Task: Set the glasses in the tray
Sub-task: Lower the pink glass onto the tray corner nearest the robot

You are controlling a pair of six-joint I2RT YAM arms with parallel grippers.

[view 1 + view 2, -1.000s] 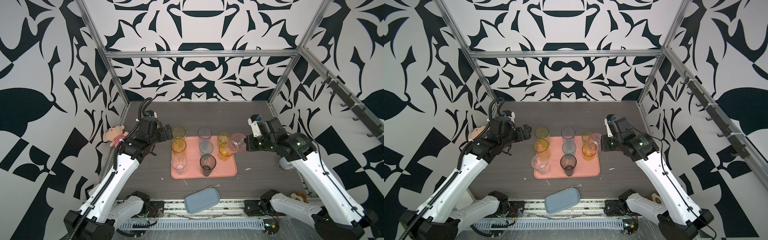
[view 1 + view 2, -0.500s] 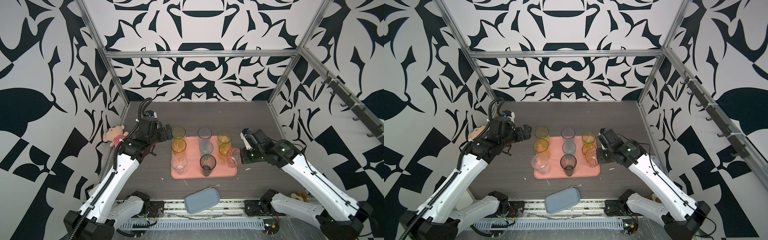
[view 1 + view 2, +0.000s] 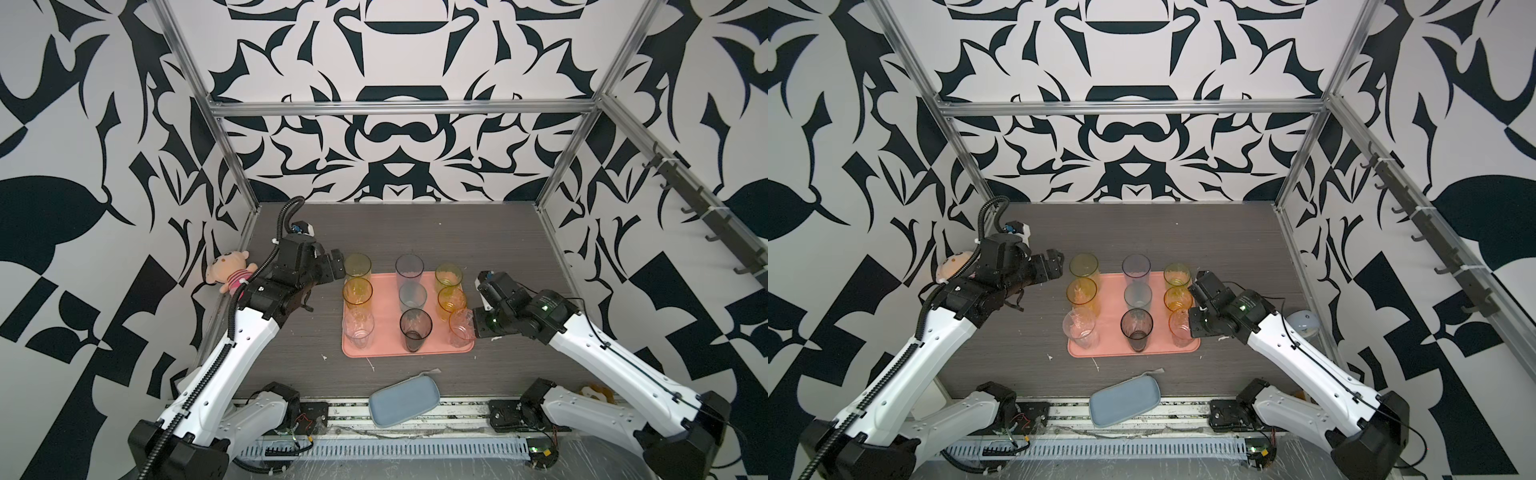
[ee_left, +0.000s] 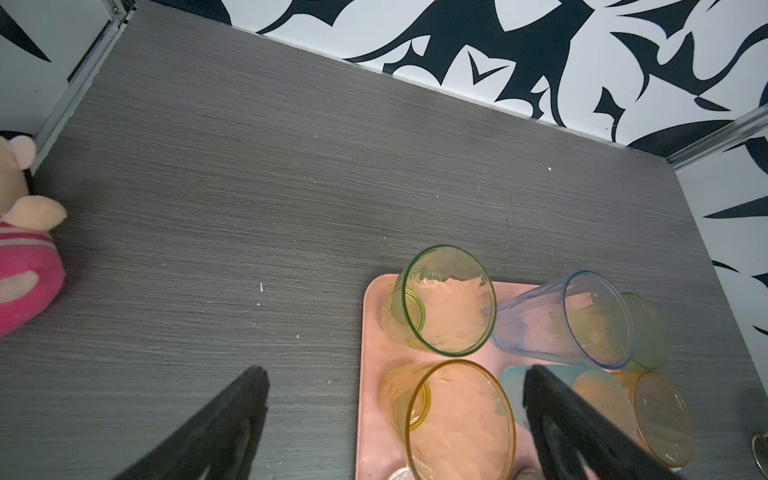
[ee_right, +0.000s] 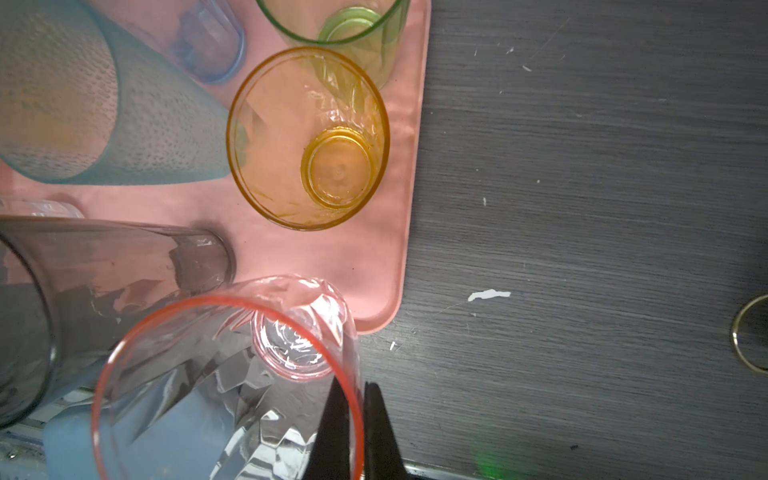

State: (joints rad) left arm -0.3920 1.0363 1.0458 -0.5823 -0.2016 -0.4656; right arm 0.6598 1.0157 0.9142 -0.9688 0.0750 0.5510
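- The right hand [image 3: 471, 328] pinches the rim of the pink glass [image 3: 460, 330], with one finger inside and one outside.
- The pink glass is at the lower right corner of the tray [image 3: 386, 349] in both top views.
- Eight more glasses [image 3: 412, 296] stand in the tray in rows.
- The left hand [image 3: 338, 268] is wide and holds nothing. It is just left of the green glass at the back left of the tray.
- A blue-grey dish [image 3: 405, 399] lies on the bench [image 3: 415, 232], below the tray.
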